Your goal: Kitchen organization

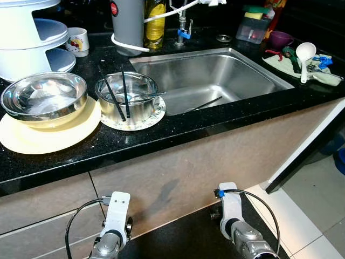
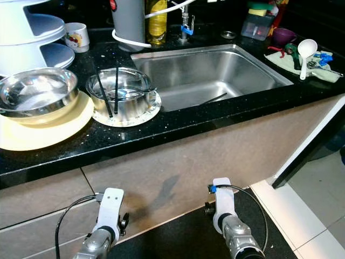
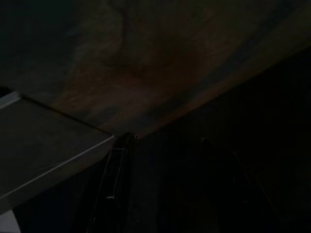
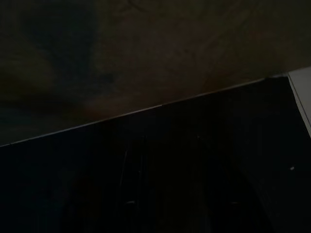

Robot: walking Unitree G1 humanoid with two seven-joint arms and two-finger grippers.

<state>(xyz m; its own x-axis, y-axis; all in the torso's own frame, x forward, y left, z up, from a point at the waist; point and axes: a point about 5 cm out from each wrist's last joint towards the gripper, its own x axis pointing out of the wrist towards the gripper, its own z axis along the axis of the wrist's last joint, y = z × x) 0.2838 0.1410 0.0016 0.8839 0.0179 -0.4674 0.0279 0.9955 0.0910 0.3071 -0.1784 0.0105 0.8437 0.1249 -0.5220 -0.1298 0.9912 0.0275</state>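
From my head cameras I look down on a black speckled table [image 1: 178, 127]. At far left stands a white tiered rack [image 1: 29, 40] with a small printed mug [image 1: 78, 41] beside it. In front of the rack a wide steel bowl [image 1: 44, 98] sits on a pale yellow plate [image 1: 48, 135]. Just right of it, a smaller steel pot [image 1: 129, 97] rests on a patterned saucer [image 1: 153, 116], with two black chopsticks [image 1: 116, 97] leaning inside it. Behind the pot stand a grey canister [image 1: 128, 24] and a yellow bottle [image 1: 155, 24]. The steel sink [image 1: 205, 78] takes up the middle, with a thin dark utensil [image 1: 207, 102] lying in its basin and a tap [image 1: 183, 27] behind it. At right, a white ladle [image 1: 305, 56] lies on a light cloth [image 1: 323, 75], near a purple cup [image 1: 280, 39] and a clear container [image 1: 252, 29].

Both my arms hang low in front of the beige cabinet face [image 1: 188, 167], well below the table. My left gripper [image 3: 165, 194] and right gripper [image 4: 165, 194] point at the cabinet in deep shade; the fingers seem parted with nothing between them, but I cannot tell for certain.
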